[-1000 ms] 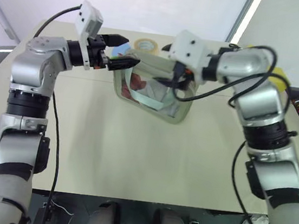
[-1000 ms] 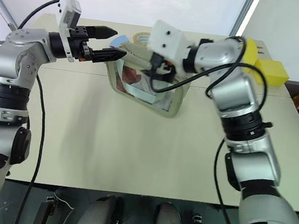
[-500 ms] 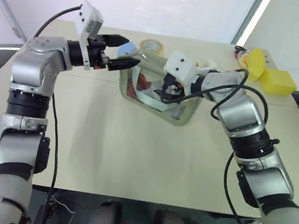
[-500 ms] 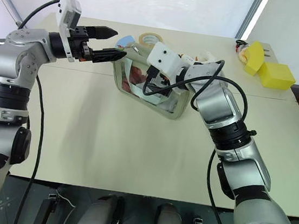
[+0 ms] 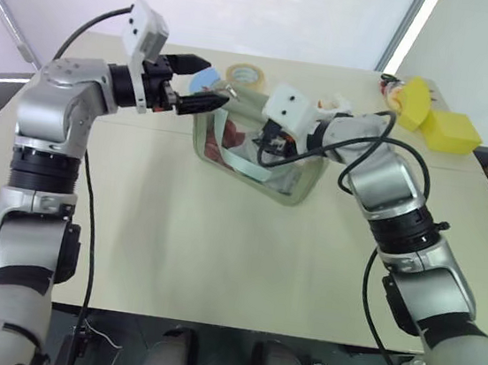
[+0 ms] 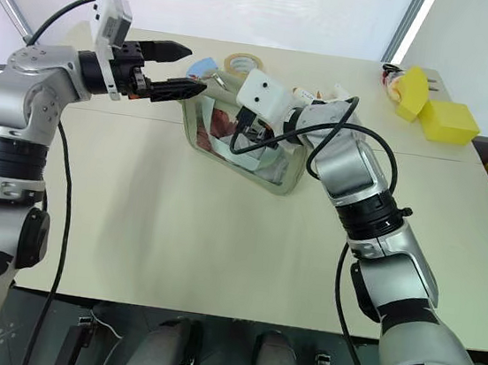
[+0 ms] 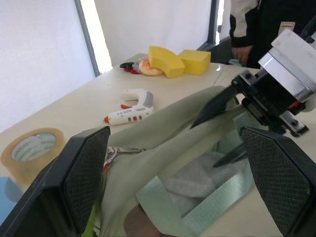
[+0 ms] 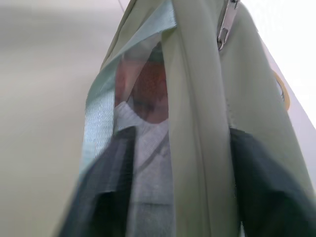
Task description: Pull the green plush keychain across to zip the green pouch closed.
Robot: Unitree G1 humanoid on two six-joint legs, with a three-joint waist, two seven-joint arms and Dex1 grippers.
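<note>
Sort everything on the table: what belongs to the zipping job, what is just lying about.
Job: pale sage-green fabric pouch; lime-green plush keychain.

Lying about: tan tape roll; white glue gun; two yellow foam blocks; light blue block.

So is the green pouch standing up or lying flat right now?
Standing up. The green pouch rests on its bottom edge on the table, clear window facing the robot, with the right hand at its top edge.
</note>
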